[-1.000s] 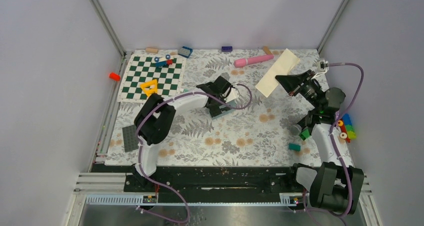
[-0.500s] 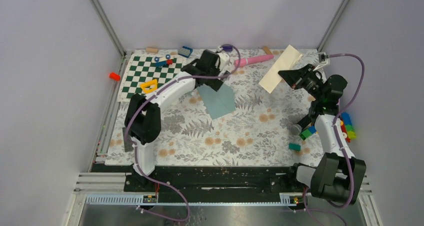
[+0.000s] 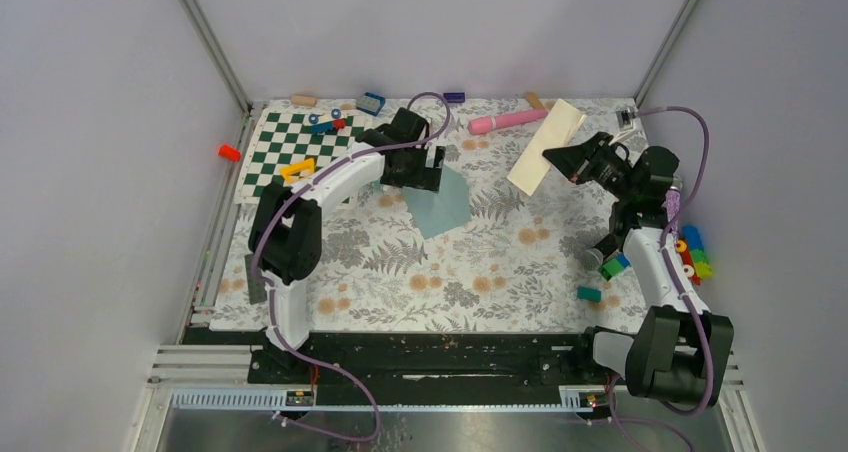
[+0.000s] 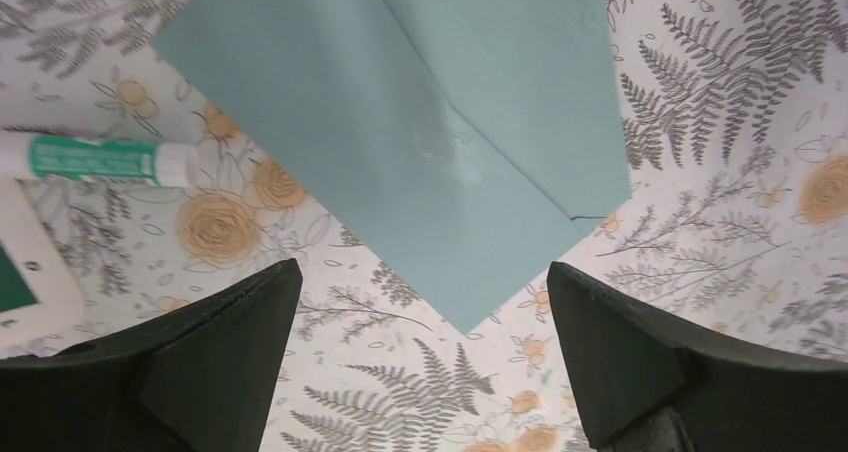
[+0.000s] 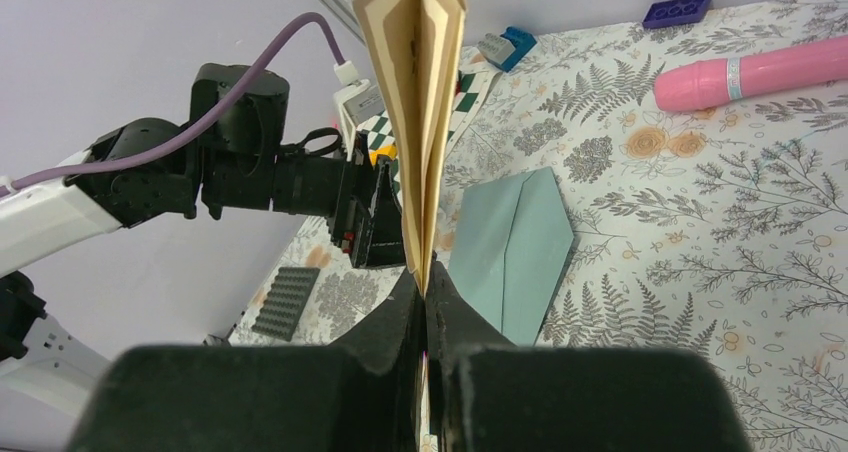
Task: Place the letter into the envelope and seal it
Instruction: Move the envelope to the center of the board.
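Two arms are drawn toward the envelope (image 3: 441,205)
It is left flat on the mat (image 3: 480,272) beneath the wide-spread left gripper (image 3: 424,169); the letter (image 3: 546,146), clamped in the right gripper (image 3: 563,159), is carried nearer, not yet inserted

Fern-patterned table (image 3: 480,272), teal envelope (image 3: 441,205) flat mid-table, chequered board (image 3: 275,147) far left, pink cylinder (image 3: 508,121) at back

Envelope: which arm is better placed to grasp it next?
Left. The left hand is open right above the envelope; the right hand is shut on the folded letter.
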